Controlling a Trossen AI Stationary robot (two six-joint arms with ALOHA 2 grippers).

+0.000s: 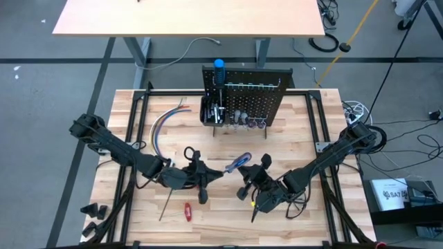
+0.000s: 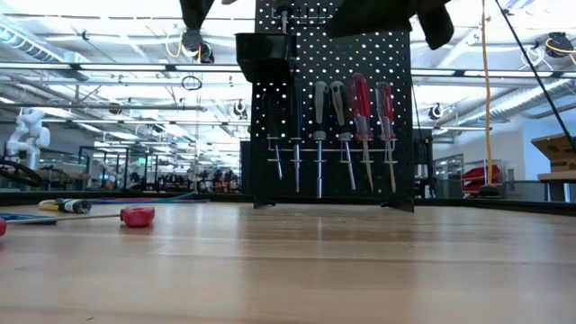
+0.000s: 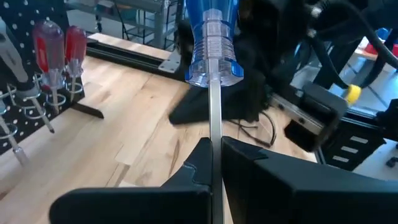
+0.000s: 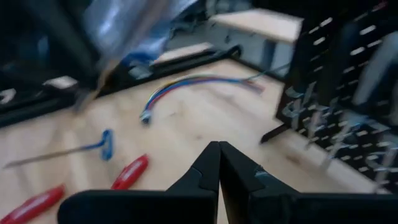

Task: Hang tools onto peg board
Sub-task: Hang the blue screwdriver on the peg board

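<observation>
Left gripper (image 3: 214,152): jaws clamped on the metal shaft of a blue screwdriver (image 3: 213,43), handle outward, likely for carrying to the peg board (image 1: 243,93) at the table's far side. Right gripper (image 4: 219,163): jaws together, empty, near. Red screwdriver (image 1: 187,211) lies unhung.

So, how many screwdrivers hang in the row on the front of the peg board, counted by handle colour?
Red-handled screwdrivers: 2
Grey-handled screwdrivers: 2
Black-handled screwdrivers: 2
Total hanging in the row on the peg board: 6
</observation>
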